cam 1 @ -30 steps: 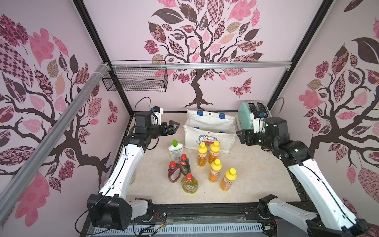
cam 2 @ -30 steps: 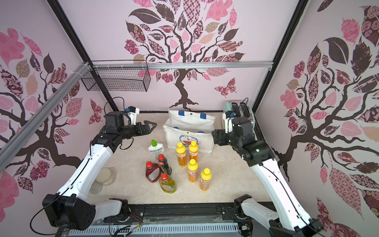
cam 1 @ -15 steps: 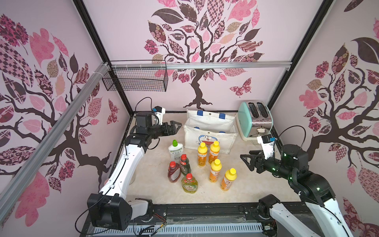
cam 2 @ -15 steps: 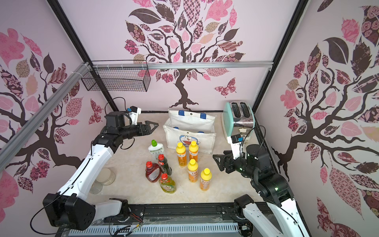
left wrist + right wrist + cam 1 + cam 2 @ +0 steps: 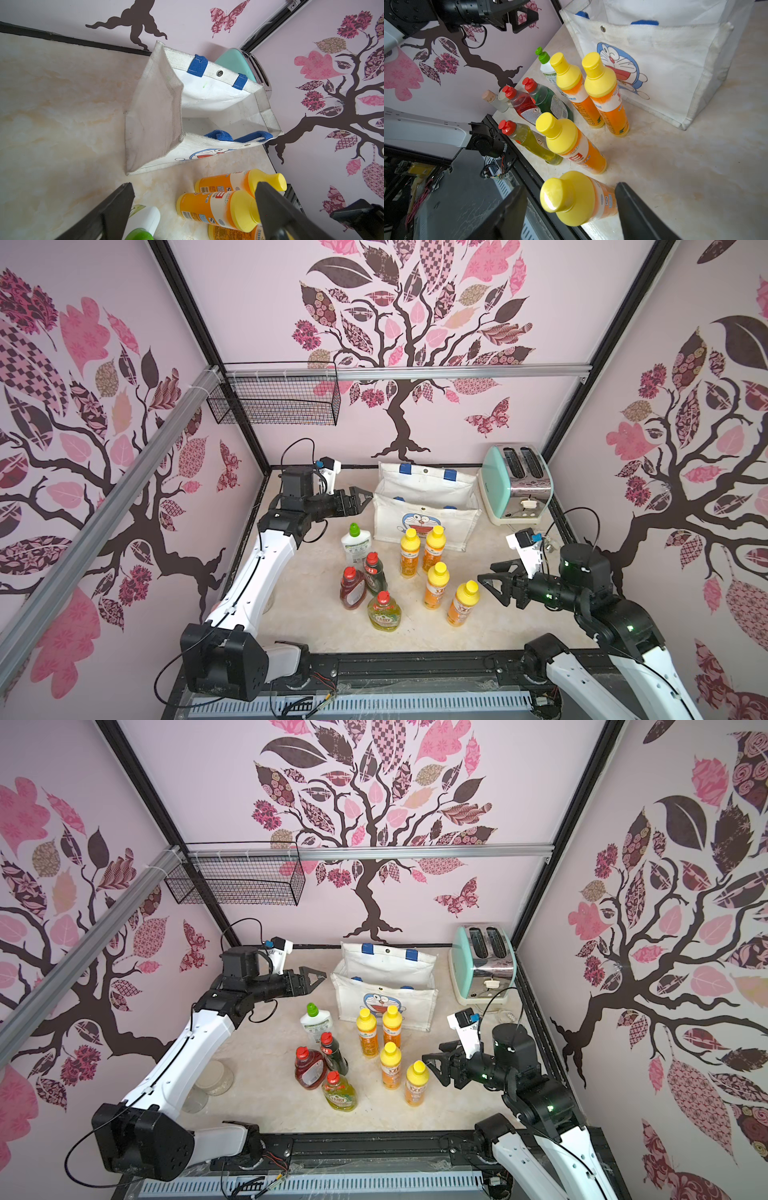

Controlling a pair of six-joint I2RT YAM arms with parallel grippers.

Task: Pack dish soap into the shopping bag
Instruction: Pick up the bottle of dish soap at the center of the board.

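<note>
Orange bottle (image 5: 462,605) nr R end effector (image 5: 485,571), jaws apart.

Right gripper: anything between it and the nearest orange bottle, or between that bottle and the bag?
Nothing visible between the right gripper and the nearest orange bottle; its jaws are open toward it. Three other orange bottles stand between that bottle and the shopping bag.

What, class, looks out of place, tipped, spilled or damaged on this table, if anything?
Nothing is spilled or tipped: all eight bottles stand upright. The shopping bag looks grubby, though, with a small green smear inside its back wall and its near handles flopped inward.
</note>
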